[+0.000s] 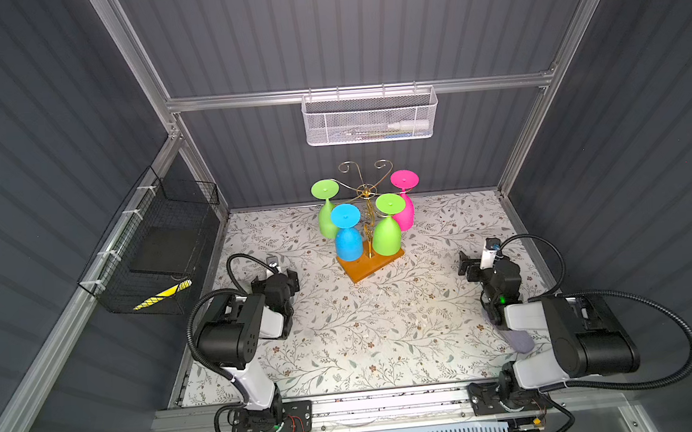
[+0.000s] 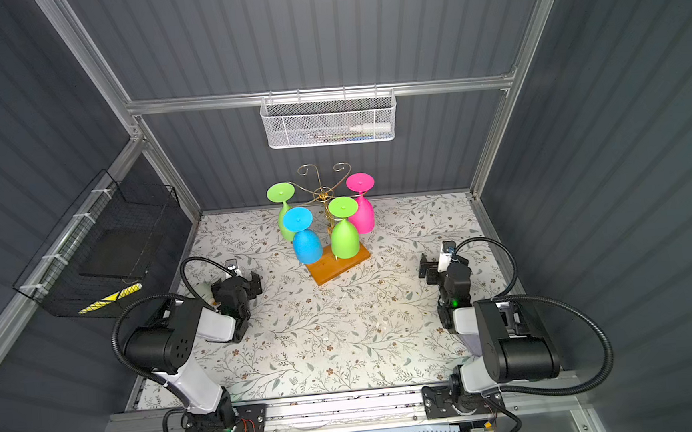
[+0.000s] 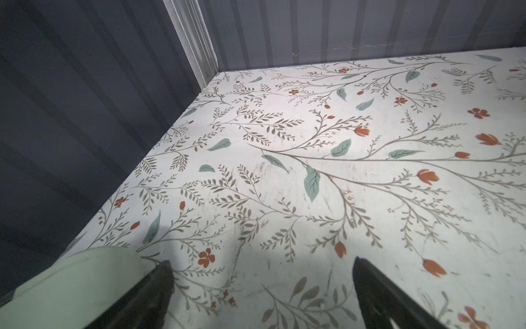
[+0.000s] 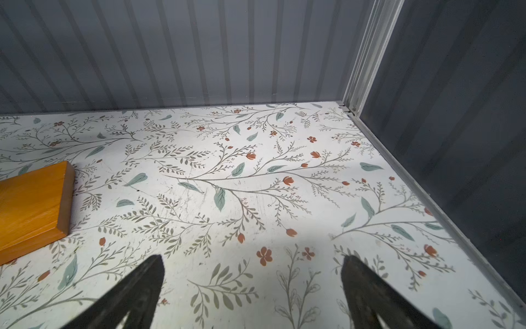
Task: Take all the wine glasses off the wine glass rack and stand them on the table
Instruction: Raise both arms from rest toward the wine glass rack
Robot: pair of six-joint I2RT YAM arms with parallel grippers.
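My left tool [image 3: 260,273] is spread wide, holding nothing. On the bench [image 1: 344,329], the wine glass rack [image 1: 364,268] hangs 4 glasses [image 1: 386,235] upside down. The blue wine glass [image 1: 348,242] looks light, smooth and slippery; I would hold its bowl gently. My right tool [image 4: 253,263] is spread wide too.

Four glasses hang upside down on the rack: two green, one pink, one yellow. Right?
No: the fourth glass is blue, not yellow, as both top views show. The rear green glass, front green glass and pink glass do hang upside down on the rack.
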